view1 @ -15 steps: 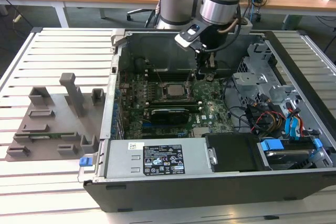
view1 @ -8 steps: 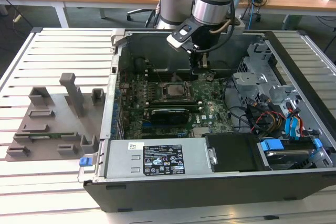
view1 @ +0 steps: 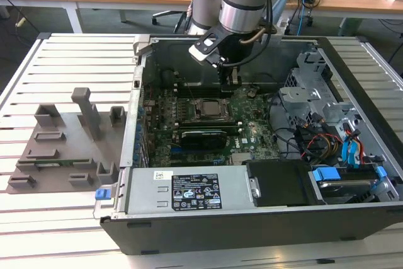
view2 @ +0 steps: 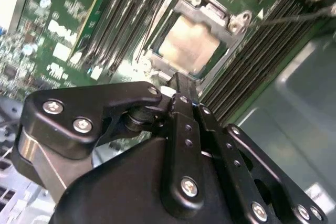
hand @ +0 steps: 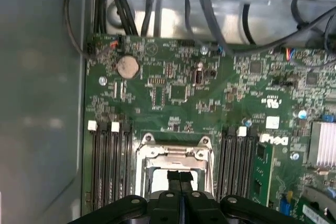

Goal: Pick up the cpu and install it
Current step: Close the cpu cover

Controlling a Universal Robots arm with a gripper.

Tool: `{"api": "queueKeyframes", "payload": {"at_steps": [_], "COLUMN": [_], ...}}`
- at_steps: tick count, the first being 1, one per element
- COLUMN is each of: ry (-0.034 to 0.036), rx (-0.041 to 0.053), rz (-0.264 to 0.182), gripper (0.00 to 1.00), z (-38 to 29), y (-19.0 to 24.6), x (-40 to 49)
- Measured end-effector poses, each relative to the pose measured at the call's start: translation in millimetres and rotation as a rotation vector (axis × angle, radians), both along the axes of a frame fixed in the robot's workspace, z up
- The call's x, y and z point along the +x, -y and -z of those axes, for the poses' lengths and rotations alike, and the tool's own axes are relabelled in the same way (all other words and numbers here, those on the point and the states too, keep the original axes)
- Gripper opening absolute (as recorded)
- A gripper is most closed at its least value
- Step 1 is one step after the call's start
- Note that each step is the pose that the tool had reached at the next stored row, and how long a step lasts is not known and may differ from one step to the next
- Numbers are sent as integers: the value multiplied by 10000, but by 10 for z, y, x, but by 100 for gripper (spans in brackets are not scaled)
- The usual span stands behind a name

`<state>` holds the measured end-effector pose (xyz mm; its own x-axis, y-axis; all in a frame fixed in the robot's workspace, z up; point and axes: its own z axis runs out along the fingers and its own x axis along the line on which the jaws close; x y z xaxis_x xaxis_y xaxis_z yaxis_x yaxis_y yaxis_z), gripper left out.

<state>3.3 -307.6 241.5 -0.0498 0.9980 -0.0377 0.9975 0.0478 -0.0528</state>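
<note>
The cpu (view1: 211,110) lies flat in the metal-edged socket frame (view1: 196,102) in the middle of the green motherboard, inside the open computer case. Its pale silver top (view2: 188,45) shows inside the frame in the second wrist view. My gripper (view1: 232,80) hangs from the arm just above the board, over the socket's far edge in the exterior view. In both wrist views its black fingers (view2: 181,103) are pressed together with nothing between them, and their tips (hand: 180,178) cover part of the socket frame (hand: 157,152).
Memory slots (hand: 107,161) flank the socket on both sides. A power supply (view1: 189,190) fills the case's near side. A drive cage with coloured cables (view1: 327,130) sits on the exterior view's right. Grey fixture blocks (view1: 63,149) stand on the slatted table at its left.
</note>
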Motion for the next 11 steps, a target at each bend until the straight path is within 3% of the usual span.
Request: {"api": "queueKeyframes", "payload": {"at_steps": [11], "ry": [-1], "rx": [-1], "rz": [-1], "gripper": [11], "z": [239], "y": [0], "x": [-338]}}
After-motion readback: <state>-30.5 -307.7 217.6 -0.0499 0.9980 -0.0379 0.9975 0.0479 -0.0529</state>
